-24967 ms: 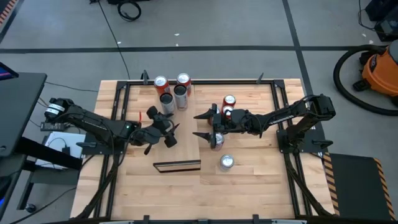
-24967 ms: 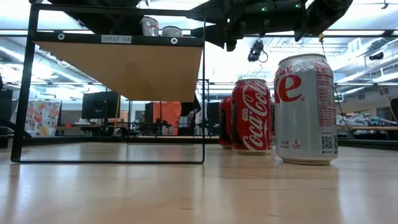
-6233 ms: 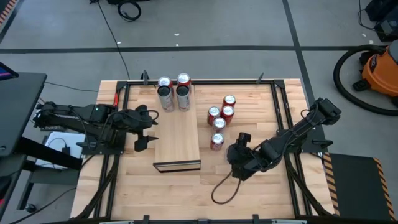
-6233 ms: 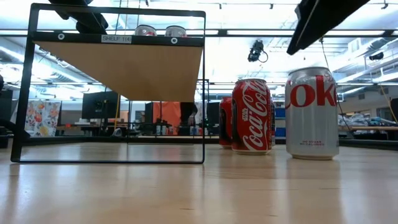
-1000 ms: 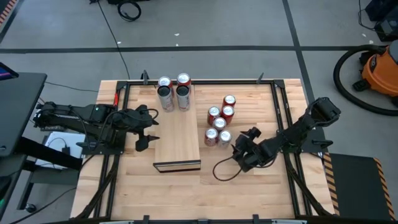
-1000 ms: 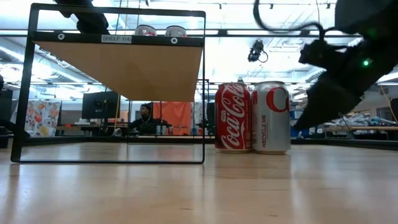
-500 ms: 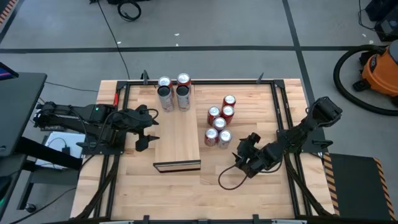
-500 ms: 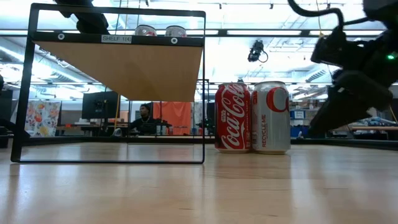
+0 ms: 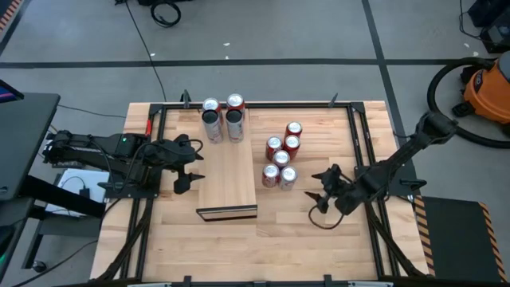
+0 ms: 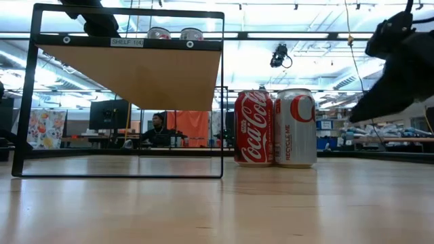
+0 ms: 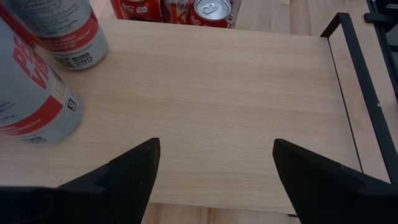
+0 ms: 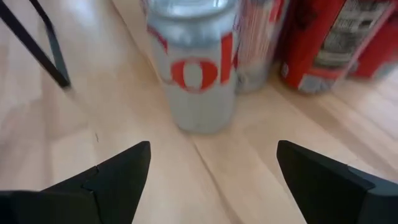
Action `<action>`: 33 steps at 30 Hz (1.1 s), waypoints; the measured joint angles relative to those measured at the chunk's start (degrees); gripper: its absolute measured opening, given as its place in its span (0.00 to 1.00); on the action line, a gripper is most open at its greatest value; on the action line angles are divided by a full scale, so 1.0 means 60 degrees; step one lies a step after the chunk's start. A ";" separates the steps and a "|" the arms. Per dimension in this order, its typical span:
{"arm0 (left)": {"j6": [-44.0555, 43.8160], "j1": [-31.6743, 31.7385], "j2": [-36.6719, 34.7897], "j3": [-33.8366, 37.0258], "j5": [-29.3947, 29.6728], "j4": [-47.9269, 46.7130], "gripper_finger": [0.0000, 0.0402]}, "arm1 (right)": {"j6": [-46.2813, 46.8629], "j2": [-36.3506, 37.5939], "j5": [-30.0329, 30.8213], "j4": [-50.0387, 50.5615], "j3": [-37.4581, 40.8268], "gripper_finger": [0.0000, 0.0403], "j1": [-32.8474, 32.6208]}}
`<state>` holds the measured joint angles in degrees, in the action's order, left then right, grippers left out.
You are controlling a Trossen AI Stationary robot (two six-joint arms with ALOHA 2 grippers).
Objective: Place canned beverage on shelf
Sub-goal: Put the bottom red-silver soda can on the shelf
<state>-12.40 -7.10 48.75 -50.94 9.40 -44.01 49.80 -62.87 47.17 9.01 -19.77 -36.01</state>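
1. Standing on the table beside the shelf (image 9: 227,179), the silver can (image 9: 288,178) sits at the near end of a cluster of red cans (image 9: 280,147), free of any grip.
2. Four cans (image 9: 222,118) already crowd the shelf's far end, leaving its middle bare.
3. Right gripper (image 9: 325,191) lies low, just beside the silver can, fingers spread and empty.
4. Left gripper (image 9: 185,166) waits at the shelf's edge, fingers spread.

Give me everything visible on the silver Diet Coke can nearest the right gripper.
The silver Diet Coke can stands upright on the tabletop, untouched by any gripper. It looks like aluminium, with red lettering and its lid closed as far as shows. It stands tight beside a red can, at the near end of the cluster, right of the shelf.
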 joint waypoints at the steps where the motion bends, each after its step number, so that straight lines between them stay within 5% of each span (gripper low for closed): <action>1: -0.0002 0.0000 0.0000 0.0000 -0.0002 -0.0003 0.80 | -0.0299 0.0044 0.0052 -0.0479 0.0153 0.90 0.0078; 20: -0.0186 -0.0002 0.0000 0.0000 -0.0001 -0.0007 0.80 | -0.5006 -0.3097 0.0936 -0.7628 0.0612 0.99 0.1280; 33: -0.0177 0.0000 0.0000 0.0000 -0.0002 -0.0009 0.80 | -0.5777 -0.5356 0.0122 -1.0804 0.0443 0.99 0.2294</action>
<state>-13.46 -7.10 48.75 -50.94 9.39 -44.06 15.13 -95.01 47.91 -55.81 -17.11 -22.24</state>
